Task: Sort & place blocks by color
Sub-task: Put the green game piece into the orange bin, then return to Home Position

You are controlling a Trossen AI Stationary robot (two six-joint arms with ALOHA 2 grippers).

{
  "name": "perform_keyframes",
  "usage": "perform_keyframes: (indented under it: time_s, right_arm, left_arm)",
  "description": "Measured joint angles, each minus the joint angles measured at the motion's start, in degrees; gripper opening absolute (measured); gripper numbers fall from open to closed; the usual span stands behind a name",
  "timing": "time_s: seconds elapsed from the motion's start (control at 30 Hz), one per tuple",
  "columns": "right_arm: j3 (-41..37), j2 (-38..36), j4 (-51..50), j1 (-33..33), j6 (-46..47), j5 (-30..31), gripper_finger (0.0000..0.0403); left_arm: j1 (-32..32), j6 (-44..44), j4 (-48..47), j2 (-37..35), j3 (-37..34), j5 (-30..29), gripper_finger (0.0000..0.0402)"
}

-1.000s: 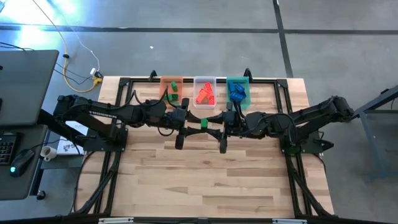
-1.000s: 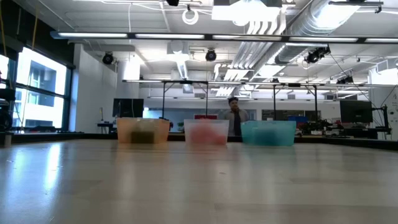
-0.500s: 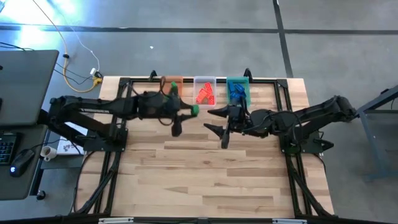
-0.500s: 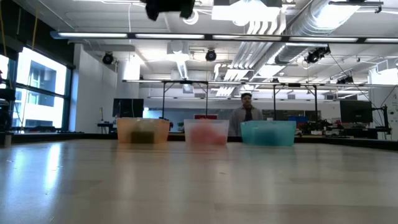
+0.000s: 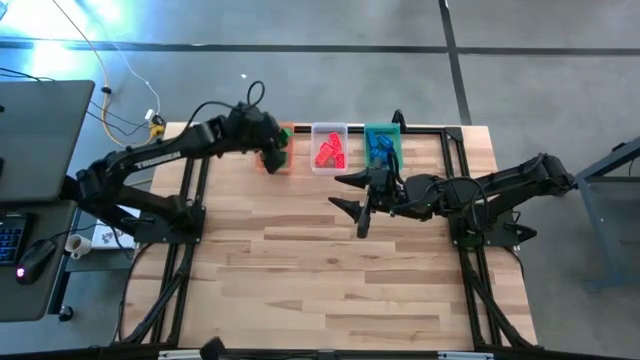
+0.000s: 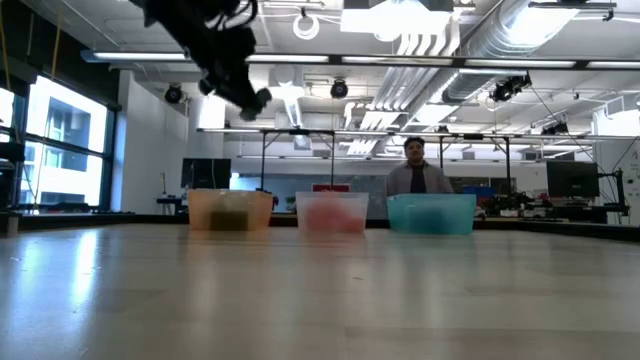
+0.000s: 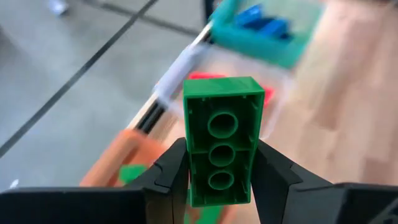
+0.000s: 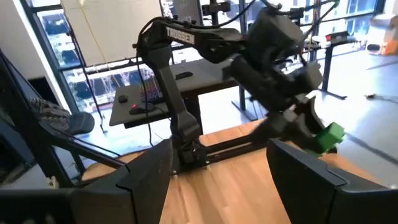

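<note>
Swung over the orange tub (image 5: pixel 277 163), left tool (image 7: pixel 217 186) pinches green block (image 7: pixel 223 140); right tool (image 5: pixel 360 212) spread.

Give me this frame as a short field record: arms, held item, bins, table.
left gripper: above the orange bin, shut on a green block
right gripper: open, empty, over the table in front of the green bin
orange bin contents: green blocks
clear bin contents: red-orange blocks
green bin contents: blue blocks
loose blocks on table: none seen
background: a person behind the bins in the low view
</note>
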Motion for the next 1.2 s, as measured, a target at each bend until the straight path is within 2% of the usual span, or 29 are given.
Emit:
perform_keyframes:
  time_s: [0.27, 0.53, 0.77, 0.87, 1.03, 1.2]
  right_arm:
    - [0.0, 0.0, -0.1, 0.0, 2.6, 0.0, 0.0250]
    - [0.0, 0.0, -0.1, 0.0, 3.8, 0.0, 0.0250]
    - [0.0, 0.0, -0.1, 0.0, 3.8, 0.0, 0.0250]
    - [0.0, 0.0, -0.2, 0.0, 3.8, 0.0, 0.0250]
    - [0.0, 0.0, -0.2, 0.0, 3.7, -0.2, 0.0250]
    - [0.0, -0.8, -0.9, 0.0, 1.2, -1.3, 0.0250]
  left_arm:
    - [10.5, 0.8, -1.0, 9.8, 0.0, 4.4, 0.0108]
    - [13.2, 0.8, -1.0, 16.3, 0.0, 6.8, 0.0112]
    - [13.2, -0.7, -0.9, 16.1, 0.0, 6.9, 0.0211]
    - [13.2, -0.7, -1.0, 15.4, 0.0, 6.9, 0.0240]
    - [13.2, -0.7, -1.2, 13.1, 0.0, 7.7, 0.0252]
    - [11.9, -1.8, -2.3, 6.5, 0.0, 16.2, 0.0248]
